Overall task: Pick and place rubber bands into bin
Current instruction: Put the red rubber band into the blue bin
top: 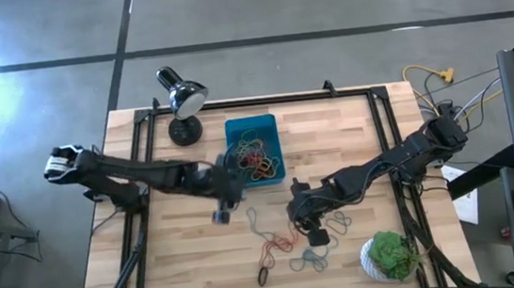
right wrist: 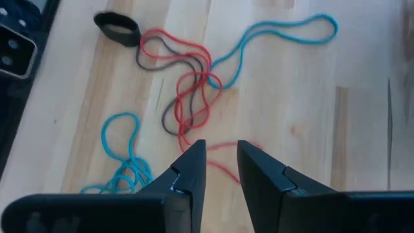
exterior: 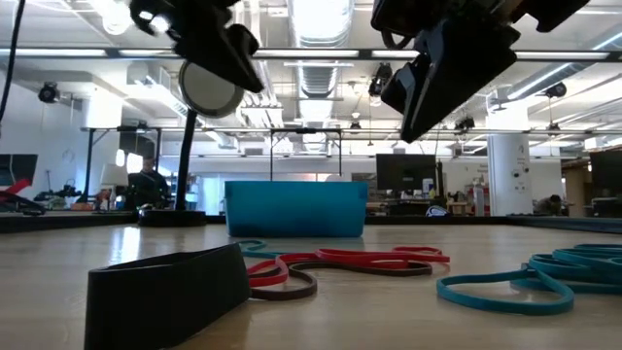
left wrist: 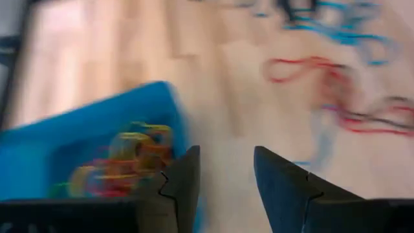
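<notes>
The rubber bands [top: 256, 158] are lying in two lots. One tangle of red, yellow and green loops is sitting inside the bin [top: 233, 127], which is standing toward the far edge of the table [top: 184, 264], beside the black desk lamp [top: 183, 99]. The remainder, red, brown and blue loops [right wrist: 184, 84] plus one broad black band [right wrist: 118, 27], are lying loose on the wood just ahead of the right gripper [right wrist: 220, 169], some red strands crossing directly under its fingertips.

The left gripper [left wrist: 225, 178] is hovering beside the bin's near wall, fingers parted and nothing between them; the bin's contents are lying just to one side of it. The right gripper is hanging over the loose pile, its fingers standing a narrow gap apart with nothing gripped.

Judged risks from here:
- The loose loops are tangled, red through brown through blue. A pinch on one strand is likely to drag neighbours along, and these could drop off short of the bin.
- The bands are thin and flat on the wood; fingers closing slightly high would be closing on air.
- The left gripper is working close to the bin wall; a careless sweep could nudge the light tray out of place.
- The potted plant [top: 393, 256] is standing near the right arm's side of the pile, within range of a wide swing.
</notes>
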